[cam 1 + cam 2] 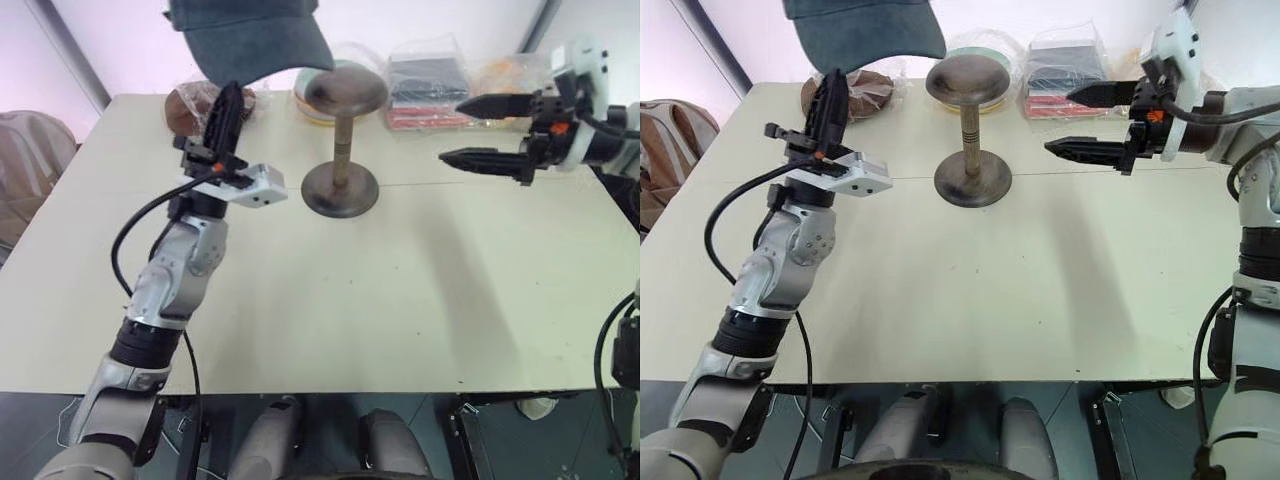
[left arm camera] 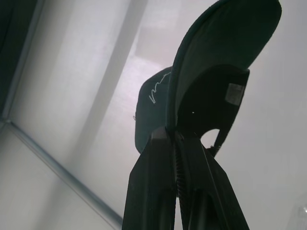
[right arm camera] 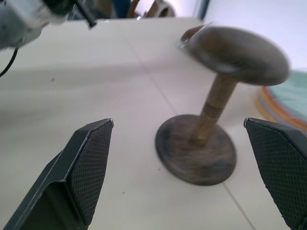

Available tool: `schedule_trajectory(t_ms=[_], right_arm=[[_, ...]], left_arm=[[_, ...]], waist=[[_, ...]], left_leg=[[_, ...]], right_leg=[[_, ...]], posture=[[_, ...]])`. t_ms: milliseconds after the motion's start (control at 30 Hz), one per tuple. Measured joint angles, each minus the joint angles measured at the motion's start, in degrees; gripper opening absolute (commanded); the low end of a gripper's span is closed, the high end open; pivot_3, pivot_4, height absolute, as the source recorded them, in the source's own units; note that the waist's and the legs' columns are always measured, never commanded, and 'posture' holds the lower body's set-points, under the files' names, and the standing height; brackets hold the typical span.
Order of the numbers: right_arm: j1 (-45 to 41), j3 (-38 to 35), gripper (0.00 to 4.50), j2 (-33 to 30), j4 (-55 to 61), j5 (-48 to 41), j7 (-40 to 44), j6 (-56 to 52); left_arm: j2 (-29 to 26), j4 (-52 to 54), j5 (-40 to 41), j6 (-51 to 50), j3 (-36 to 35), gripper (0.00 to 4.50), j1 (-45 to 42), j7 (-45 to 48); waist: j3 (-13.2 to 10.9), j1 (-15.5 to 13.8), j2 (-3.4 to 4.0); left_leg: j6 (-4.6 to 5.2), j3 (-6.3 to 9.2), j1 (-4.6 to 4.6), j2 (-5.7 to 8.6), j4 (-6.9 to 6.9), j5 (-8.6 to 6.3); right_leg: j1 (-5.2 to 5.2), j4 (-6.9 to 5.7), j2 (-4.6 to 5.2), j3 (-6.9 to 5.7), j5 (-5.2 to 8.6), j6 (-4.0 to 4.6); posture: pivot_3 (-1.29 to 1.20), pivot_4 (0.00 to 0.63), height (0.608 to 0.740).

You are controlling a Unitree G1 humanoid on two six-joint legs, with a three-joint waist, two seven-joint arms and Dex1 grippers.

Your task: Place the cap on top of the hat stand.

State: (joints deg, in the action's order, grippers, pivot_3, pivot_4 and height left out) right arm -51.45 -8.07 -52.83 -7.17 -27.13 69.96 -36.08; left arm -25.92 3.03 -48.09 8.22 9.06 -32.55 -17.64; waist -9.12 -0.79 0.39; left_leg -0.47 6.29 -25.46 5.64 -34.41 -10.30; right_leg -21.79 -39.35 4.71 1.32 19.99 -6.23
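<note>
In the left eye view I see my left tool (image 1: 225, 105) raised at upper left of the frame, fingers pressed together on the edge of the cap (image 1: 250, 38), which hangs at the top edge, above and just left of the hat stand (image 1: 342, 135). The stand sits upright on the tabletop (image 1: 400, 300) at upper centre, its disc top bare. My right tool (image 1: 485, 130) is at upper right, fingers spread and pointing toward the stand, well apart from it.

Along the tabletop's far edge I see bagged items (image 1: 1065, 75) and a brown hat in clear plastic (image 1: 865, 88) in the right eye view.

In the left wrist view the two fingers (image 2: 158, 187) pinch the cap's rim; white script shows on the crown and a small label inside.

In the right wrist view the fingers (image 3: 88, 167) stand wide, the hat stand (image 3: 211, 120) between them, untouched.
</note>
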Motion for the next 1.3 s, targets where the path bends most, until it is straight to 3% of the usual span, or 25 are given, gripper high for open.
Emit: schedule_trajectory(t_ms=[267,500,1300], right_arm=[[10.4,-9.8,4.5,0.0,12.4,-6.7,-9.5,-6.7],[16.7,-13.3,4.5,-0.2,17.5,-9.9,-13.0,-8.6],[17.9,-13.4,4.5,-4.5,19.2,-14.3,-15.6,-9.7]], left_arm=[[2.9,-2.3,0.5,2.9,2.0,0.04,-2.3,0.0],[6.5,-4.8,0.6,7.0,6.1,0.04,-2.8,0.0],[5.8,-12.5,0.0,16.6,9.9,0.04,6.7,-4.0]], waist=[[0.0,0.0,-0.01],[0.0,0.0,-0.02],[0.0,0.0,-0.02]], left_leg=[[0.06,0.01,-0.02,-0.01,-0.35,-0.03],[0.14,0.03,0.01,-0.01,-0.65,-0.08],[0.16,0.04,0.03,-0.01,-0.66,-0.09]], right_leg=[[0.09,-0.14,-0.04,-0.01,0.0,0.0],[0.29,-0.13,-0.06,-0.05,-0.05,-0.1],[0.32,-0.11,-0.04,-0.05,-0.05,-0.1]], posture=[[0.0,0.15,0.74],[0.0,0.15,0.74],[0.0,0.15,0.74]])
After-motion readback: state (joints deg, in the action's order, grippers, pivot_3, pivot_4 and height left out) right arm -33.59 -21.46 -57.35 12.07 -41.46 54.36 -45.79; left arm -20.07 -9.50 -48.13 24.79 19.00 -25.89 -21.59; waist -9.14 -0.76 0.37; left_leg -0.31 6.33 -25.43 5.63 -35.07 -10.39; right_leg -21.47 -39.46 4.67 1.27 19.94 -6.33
